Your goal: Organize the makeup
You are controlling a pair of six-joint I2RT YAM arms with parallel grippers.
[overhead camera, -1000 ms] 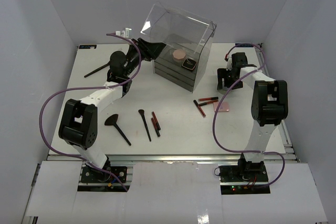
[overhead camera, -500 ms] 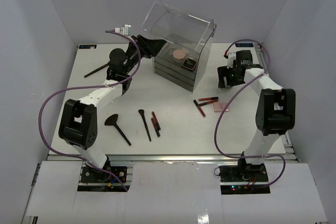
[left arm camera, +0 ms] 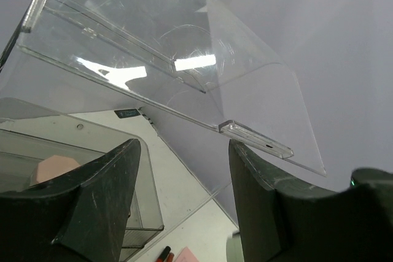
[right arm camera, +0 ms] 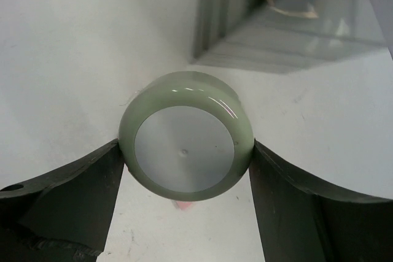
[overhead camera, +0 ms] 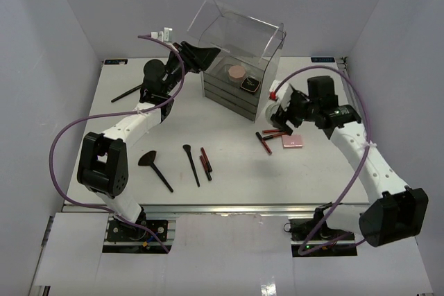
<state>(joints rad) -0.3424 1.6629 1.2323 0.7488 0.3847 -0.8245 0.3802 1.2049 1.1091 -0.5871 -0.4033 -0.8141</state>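
No words or numbers can be read here. The black square compact (overhead camera: 250, 84) has a gold mark, too small to read. A dark label (left arm camera: 127, 113), seen just above the jaws of the left gripper (left arm camera: 183, 151), is blurry.

The left arm (overhead camera: 132, 126) is stretched far and rightward from its base. Its wrist is raised, and the left gripper (overhead camera: 197, 54) is held high with its fingers (left arm camera: 104, 200) parted. The right arm (overhead camera: 364, 154) is reached far and leftward, bent at the elbow. The right gripper (overhead camera: 277, 110) is angled downward and clamped on a small round jar (right arm camera: 184, 151).
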